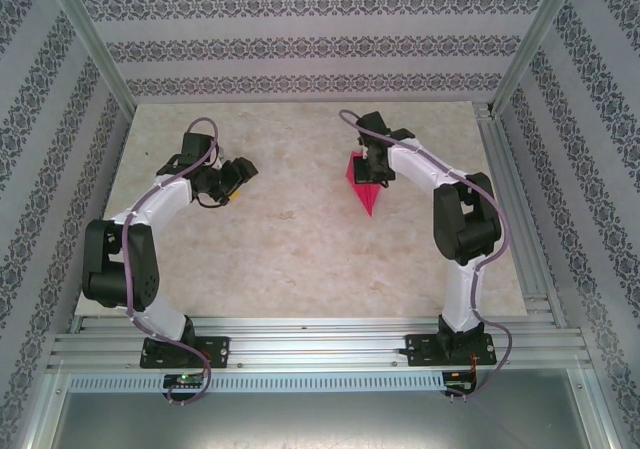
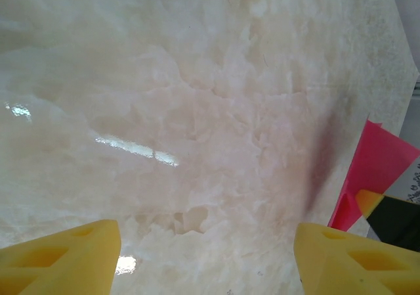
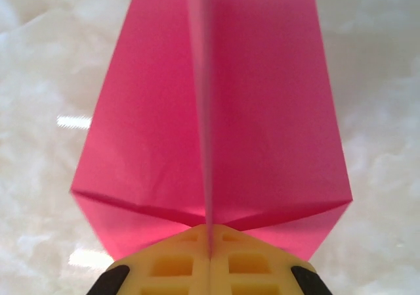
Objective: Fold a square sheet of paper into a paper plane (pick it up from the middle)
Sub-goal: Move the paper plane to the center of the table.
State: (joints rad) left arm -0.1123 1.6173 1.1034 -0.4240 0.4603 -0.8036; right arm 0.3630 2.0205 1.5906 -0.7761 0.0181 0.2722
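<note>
Patterned walls close the cell on three sides, and the pale stone-look table is glossy, with lamp reflections on it. On the left side, my left gripper hangs low over bare table. Its yellow fingers are apart and nothing is between them. I judge it is moving to be out of the way but near enough to help with a crease.

A little right of the middle is the plane, already a dart with two sloping wings and a raised middle fold, its nose toward the near edge. My right gripper is clamped on that middle fold at the wide tail end. Its pads are pressed together with the ridge in the seam between them. I think this grip is chosen because the layered fold is the stiffest part to hold.

I cannot tell if the nose rests on the table. Nothing lies between the two grippers. Only the right gripper itself is over the tail of the paper.
</note>
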